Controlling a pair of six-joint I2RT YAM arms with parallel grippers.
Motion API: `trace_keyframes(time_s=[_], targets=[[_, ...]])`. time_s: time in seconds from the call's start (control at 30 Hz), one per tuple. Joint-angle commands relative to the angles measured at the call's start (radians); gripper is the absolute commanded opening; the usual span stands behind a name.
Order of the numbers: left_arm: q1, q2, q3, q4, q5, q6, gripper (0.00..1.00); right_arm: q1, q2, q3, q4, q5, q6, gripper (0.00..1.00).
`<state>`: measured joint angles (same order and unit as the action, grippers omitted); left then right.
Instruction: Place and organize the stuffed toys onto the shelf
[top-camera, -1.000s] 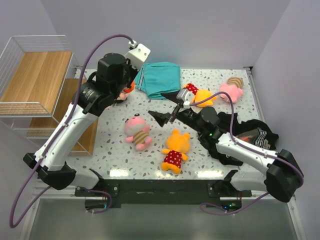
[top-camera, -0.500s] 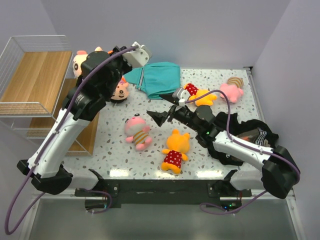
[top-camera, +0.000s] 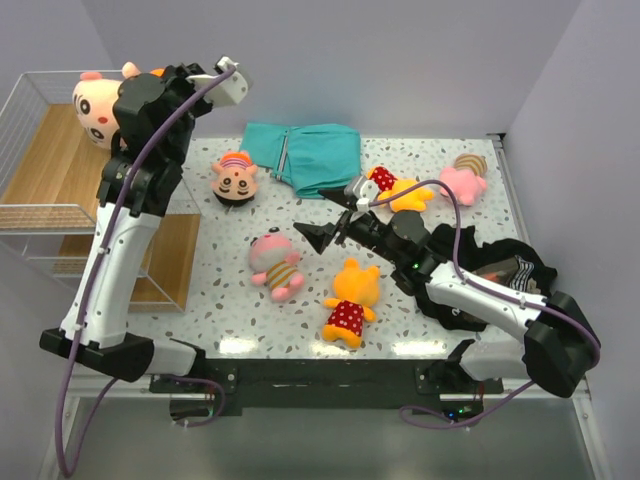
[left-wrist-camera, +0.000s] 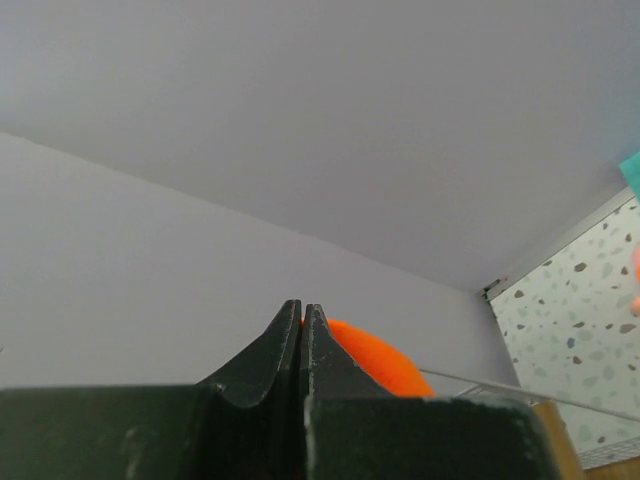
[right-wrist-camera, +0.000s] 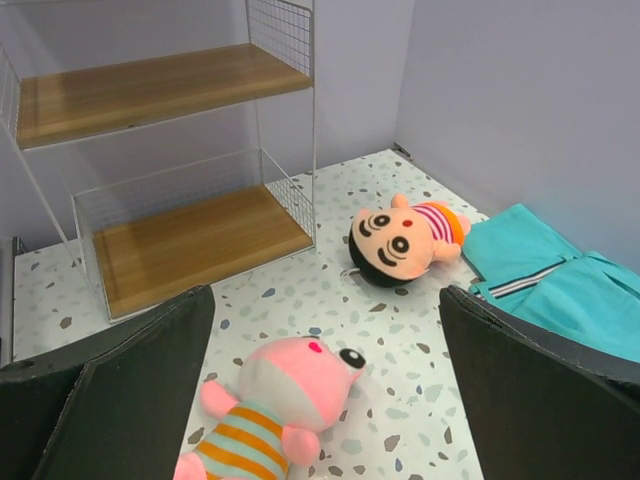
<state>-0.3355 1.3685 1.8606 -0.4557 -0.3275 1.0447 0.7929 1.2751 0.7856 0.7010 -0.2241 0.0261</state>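
My left gripper (left-wrist-camera: 302, 312) is shut on an orange part (left-wrist-camera: 375, 368) of a cream-faced stuffed toy with pink ears (top-camera: 95, 112), held high over the top board of the shelf (top-camera: 60, 150). My right gripper (top-camera: 326, 214) is open and empty, high over the table. In its wrist view (right-wrist-camera: 322, 330) a pink toy in a striped shirt (right-wrist-camera: 290, 400) lies between its fingers, with a peach black-haired doll (right-wrist-camera: 400, 238) beyond. Both also lie on the table in the top view: pink toy (top-camera: 275, 262), peach doll (top-camera: 235, 178). An orange toy in a red dotted dress (top-camera: 350, 300) lies nearer.
A teal cloth (top-camera: 315, 155) lies at the back middle. An orange toy in a red dotted dress and a pink toy (top-camera: 465, 180) lie at the back right. A black garment (top-camera: 500, 268) lies under the right arm. The shelf's lower boards (right-wrist-camera: 190, 245) stand at the left.
My left arm has risen and swung left, carrying the cream-faced toy from the table up over the shelf's top. The peach doll is now uncovered. The right arm has barely moved.
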Motion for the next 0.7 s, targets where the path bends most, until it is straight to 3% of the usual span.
trace_keyframes(time_s=[0.0,0.23,0.37,0.63,0.67], targets=[[0.084,-0.035,0.016,0.084,0.021,0.087,0.00,-0.001,-0.010,0.047,0.014,0.011,-0.003,0.98],[0.305,-0.161,-0.231,0.209,0.293,0.045,0.00,-0.001,0.013,0.060,0.011,-0.001,0.005,0.99],[0.403,-0.154,-0.276,0.224,0.301,0.069,0.00,0.000,0.017,0.066,0.002,-0.009,0.006,0.99],[0.452,-0.157,-0.357,0.347,0.393,0.070,0.00,0.000,0.038,0.081,-0.009,-0.024,0.015,0.98],[0.452,-0.155,-0.366,0.354,0.400,0.071,0.04,-0.001,0.040,0.081,-0.009,-0.026,0.014,0.99]])
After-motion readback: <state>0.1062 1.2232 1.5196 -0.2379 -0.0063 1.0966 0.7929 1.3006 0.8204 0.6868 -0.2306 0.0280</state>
